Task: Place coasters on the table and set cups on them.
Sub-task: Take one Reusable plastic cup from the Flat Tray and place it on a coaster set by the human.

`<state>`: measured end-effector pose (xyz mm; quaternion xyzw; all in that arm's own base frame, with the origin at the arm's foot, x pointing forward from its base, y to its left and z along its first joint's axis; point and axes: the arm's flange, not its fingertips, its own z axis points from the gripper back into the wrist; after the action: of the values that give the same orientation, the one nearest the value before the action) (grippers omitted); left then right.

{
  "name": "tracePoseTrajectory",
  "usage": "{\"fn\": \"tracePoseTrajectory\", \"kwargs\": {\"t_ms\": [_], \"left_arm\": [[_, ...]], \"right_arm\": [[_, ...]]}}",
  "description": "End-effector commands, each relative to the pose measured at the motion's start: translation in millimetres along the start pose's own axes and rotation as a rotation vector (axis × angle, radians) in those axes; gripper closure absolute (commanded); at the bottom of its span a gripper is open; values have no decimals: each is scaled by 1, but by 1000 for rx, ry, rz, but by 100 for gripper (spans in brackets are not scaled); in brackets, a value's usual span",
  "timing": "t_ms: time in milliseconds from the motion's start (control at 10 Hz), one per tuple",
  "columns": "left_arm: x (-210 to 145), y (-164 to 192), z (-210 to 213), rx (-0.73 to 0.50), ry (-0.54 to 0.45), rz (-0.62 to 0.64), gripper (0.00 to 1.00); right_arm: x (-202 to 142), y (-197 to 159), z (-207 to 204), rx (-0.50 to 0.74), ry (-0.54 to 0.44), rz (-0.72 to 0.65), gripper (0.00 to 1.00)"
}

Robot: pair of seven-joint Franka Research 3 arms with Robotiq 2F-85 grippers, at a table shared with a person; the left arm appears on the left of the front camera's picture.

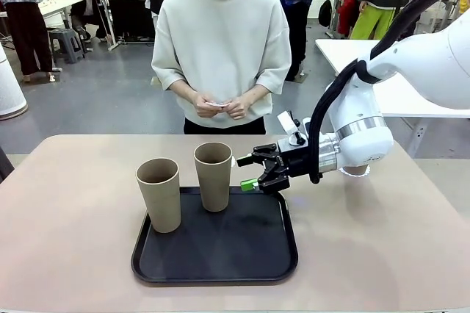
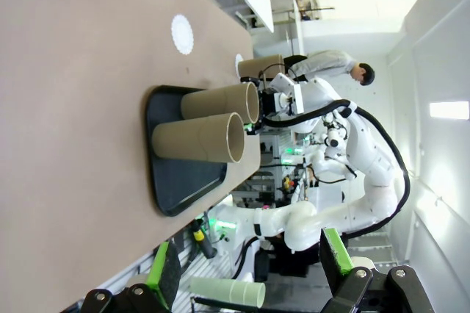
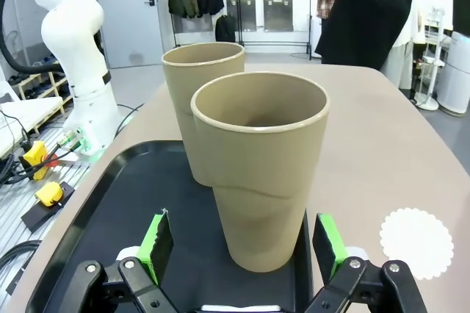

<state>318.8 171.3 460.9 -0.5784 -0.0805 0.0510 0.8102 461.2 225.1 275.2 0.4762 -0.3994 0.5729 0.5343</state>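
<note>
Right end effector (image 1: 244,172) gapes beside tray's (image 1: 290,258) empty cup (image 1: 213,181).

The right arm (image 1: 415,63) is all glossy white rounded shells, with a brushed silver ring (image 1: 361,128) at the wrist and a thick black cable (image 1: 317,122) running along it. The right gripper (image 1: 247,172) is black with green pads (image 1: 249,184). The person (image 1: 220,100) wears a pale grey sweatshirt (image 1: 220,34) with loose elbow-length sleeves (image 1: 170,63).
</note>
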Motion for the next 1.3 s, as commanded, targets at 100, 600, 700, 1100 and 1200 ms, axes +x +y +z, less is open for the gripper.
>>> {"fn": "tracePoseTrajectory", "kwargs": {"t_ms": [100,600,700,1100,1200], "left_arm": [[-1,-2,1,-13,-4,-9,0],[-1,-2,1,-13,-4,-9,0],[-1,-2,1,-13,-4,-9,0],[-1,-2,1,-13,-4,-9,0],[-1,-2,1,-13,-4,-9,0]], "right_arm": [[-6,-11,-9,19,-37,16,0],[-18,-18,-21,-5,-8,-1,0],[-20,-19,-24,-8,4,-1,0],[-24,-22,-36,7,14,5,0],[-24,-22,-39,9,10,10,0]]}}
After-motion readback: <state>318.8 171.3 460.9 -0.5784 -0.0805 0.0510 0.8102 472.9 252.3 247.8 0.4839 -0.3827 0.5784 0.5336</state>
